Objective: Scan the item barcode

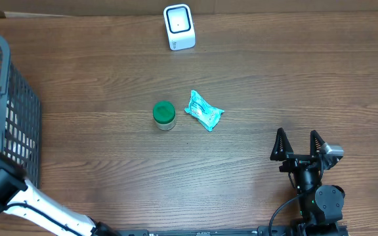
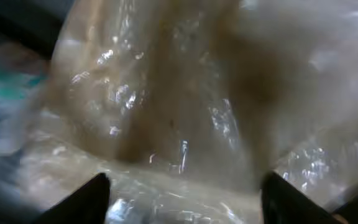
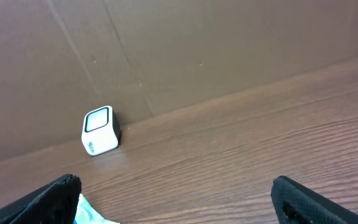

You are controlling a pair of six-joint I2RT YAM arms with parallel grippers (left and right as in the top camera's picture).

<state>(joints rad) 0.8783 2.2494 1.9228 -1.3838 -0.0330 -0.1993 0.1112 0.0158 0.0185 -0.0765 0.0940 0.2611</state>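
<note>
At the far edge of the counter (image 1: 110,177) sits the scanner (image 1: 179,26). We see the left fingers (image 2: 95,198) parted, close over a blurred clear bag (image 2: 166,93); the right fingers (image 1: 280,145) gape empty near the near-right corner.

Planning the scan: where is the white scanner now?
In the overhead view, the white scanner stands at the far edge of the table, beyond the green-lidded jar and teal packet.
</note>
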